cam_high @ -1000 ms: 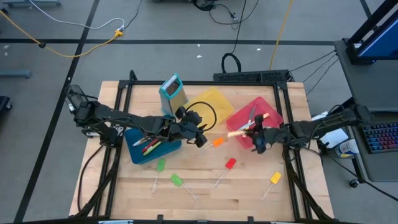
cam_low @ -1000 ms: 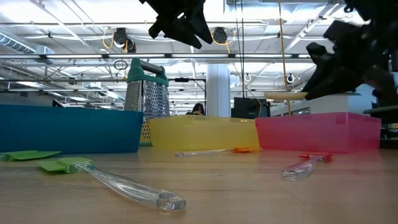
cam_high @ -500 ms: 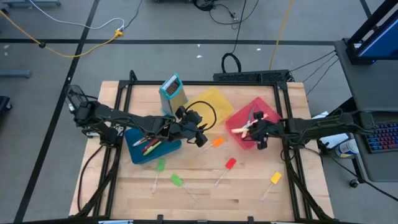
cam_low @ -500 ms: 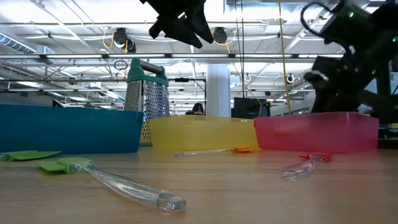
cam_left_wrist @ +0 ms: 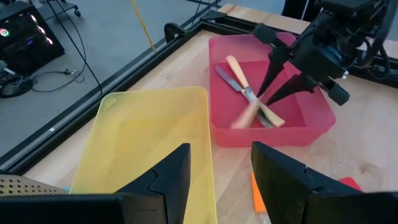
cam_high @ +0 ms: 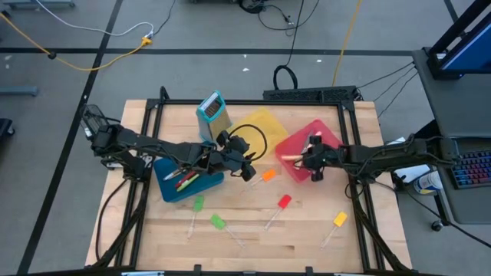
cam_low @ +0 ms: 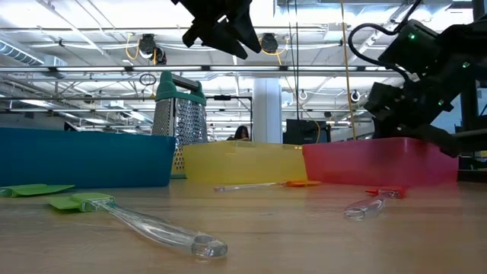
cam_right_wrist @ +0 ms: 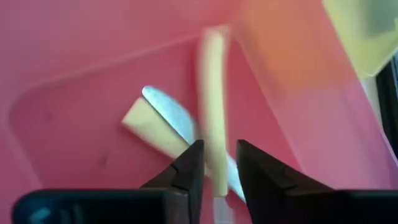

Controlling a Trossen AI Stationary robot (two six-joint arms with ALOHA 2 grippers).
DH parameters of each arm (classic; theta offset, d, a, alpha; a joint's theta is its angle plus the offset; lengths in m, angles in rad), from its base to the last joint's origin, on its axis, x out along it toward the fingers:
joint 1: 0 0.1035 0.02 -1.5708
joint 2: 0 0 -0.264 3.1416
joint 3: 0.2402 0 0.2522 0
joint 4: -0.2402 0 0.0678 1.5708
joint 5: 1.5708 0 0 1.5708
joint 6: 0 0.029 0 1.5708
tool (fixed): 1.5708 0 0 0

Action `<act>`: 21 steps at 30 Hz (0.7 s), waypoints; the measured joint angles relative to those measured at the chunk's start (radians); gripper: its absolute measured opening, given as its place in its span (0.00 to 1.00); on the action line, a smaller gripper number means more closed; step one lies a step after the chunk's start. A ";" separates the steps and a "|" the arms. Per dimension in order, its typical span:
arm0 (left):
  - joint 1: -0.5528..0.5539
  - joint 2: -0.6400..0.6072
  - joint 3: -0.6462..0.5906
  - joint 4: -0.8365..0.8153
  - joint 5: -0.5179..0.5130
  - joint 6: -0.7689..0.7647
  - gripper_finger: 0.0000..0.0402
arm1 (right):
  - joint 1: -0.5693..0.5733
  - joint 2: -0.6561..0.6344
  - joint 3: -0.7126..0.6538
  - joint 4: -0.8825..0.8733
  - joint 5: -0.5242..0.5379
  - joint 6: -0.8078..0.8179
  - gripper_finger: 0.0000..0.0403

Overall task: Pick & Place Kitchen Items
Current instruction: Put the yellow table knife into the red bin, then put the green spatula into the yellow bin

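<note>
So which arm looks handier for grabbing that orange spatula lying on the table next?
Probably the left. The left gripper hovers open right beside the orange spatula, with nothing in it. The right gripper is open too, but it is over the red bin, just above the cream-handled knives.

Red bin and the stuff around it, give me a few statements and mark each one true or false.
1. The red bin holds cream-handled knives. True.
2. The right gripper is open above the red bin. True.
3. The yellow bin holds a spoon. False: what shows of it is empty.
4. The box grater lies flat on the table. False: it stands upright behind the bins.
5. The yellow-headed spatula lies inside the blue bin. False: it lies on the table, near the right front.
</note>
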 joint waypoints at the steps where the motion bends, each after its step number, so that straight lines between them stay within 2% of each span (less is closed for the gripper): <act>1: 0.000 0.000 0.000 0.000 0.000 0.000 0.44 | -0.002 -0.002 0.000 0.012 0.000 0.009 0.25; 7: 0.000 0.000 0.000 -0.001 0.000 0.000 0.44 | -0.002 -0.034 -0.003 0.031 0.003 0.000 0.32; 14: -0.015 0.000 0.000 -0.021 0.000 0.000 0.44 | 0.010 -0.114 -0.003 0.073 0.002 0.015 0.31; 21: -0.049 0.000 0.000 -0.080 0.075 -0.028 0.44 | 0.035 -0.215 -0.003 0.208 0.002 -0.004 0.34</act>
